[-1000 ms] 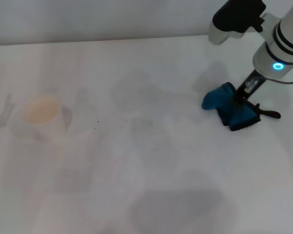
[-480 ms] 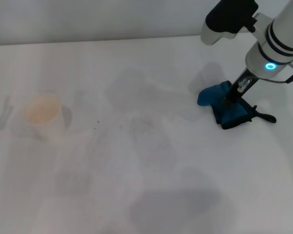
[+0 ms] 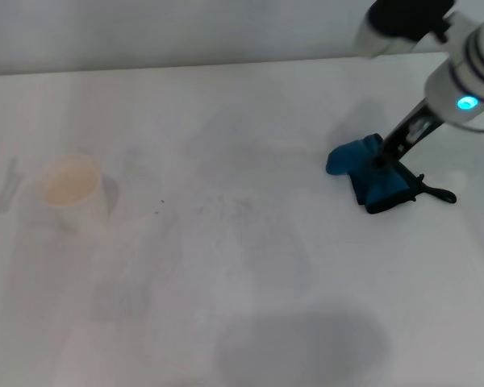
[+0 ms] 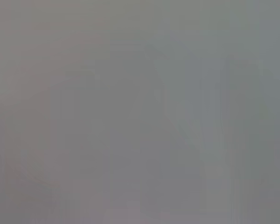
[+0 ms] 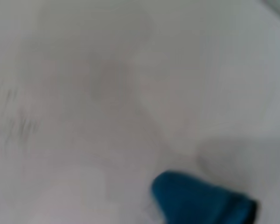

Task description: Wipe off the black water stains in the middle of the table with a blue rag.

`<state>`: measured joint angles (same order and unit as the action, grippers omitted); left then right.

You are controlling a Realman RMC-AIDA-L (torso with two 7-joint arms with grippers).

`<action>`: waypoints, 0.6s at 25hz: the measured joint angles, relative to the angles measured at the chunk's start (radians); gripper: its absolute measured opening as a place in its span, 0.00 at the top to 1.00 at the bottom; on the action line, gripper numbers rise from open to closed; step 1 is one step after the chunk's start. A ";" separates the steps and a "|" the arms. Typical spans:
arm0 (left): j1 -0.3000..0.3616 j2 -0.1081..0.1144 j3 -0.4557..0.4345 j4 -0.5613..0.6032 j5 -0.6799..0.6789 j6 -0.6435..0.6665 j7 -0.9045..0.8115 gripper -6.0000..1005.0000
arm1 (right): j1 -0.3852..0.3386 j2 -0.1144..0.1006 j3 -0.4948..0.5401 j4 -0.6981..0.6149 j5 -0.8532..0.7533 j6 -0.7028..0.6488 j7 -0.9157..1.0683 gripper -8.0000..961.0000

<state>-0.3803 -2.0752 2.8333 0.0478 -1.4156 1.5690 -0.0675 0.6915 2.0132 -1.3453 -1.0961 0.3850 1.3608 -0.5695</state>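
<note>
The blue rag [image 3: 373, 179] lies bunched on the white table [image 3: 250, 322] at the right, its black loop [image 3: 438, 194] trailing to the right. My right gripper [image 3: 381, 159] reaches down from the upper right and is opening at the rag's raised fold. The rag also shows in the right wrist view [image 5: 200, 201]. The black water stains [image 3: 230, 206] show only as faint dark smears and specks near the table's middle, to the left of the rag; they show as faint streaks in the right wrist view [image 5: 19, 125]. My left gripper is out of view.
A pale cup [image 3: 69, 188] with an orange-tinted inside stands at the left of the table. The table's far edge [image 3: 185, 68] meets a light wall. The left wrist view shows only plain grey.
The rag and my right gripper shifted a little to the left a second ago, then the rag stayed put. In the last half second the right arm's upper part swung to the right.
</note>
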 joint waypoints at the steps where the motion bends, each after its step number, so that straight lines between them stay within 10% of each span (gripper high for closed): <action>1: -0.002 0.000 0.000 0.000 0.000 -0.001 0.000 0.11 | -0.018 0.000 0.028 -0.031 0.012 0.000 -0.007 0.56; 15: -0.010 0.002 0.000 0.000 0.000 -0.004 0.000 0.11 | -0.208 -0.009 0.527 0.028 0.545 -0.138 -0.461 0.49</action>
<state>-0.3900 -2.0728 2.8332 0.0475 -1.4153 1.5645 -0.0675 0.4833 2.0041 -0.8180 -1.0684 0.9299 1.2231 -1.0305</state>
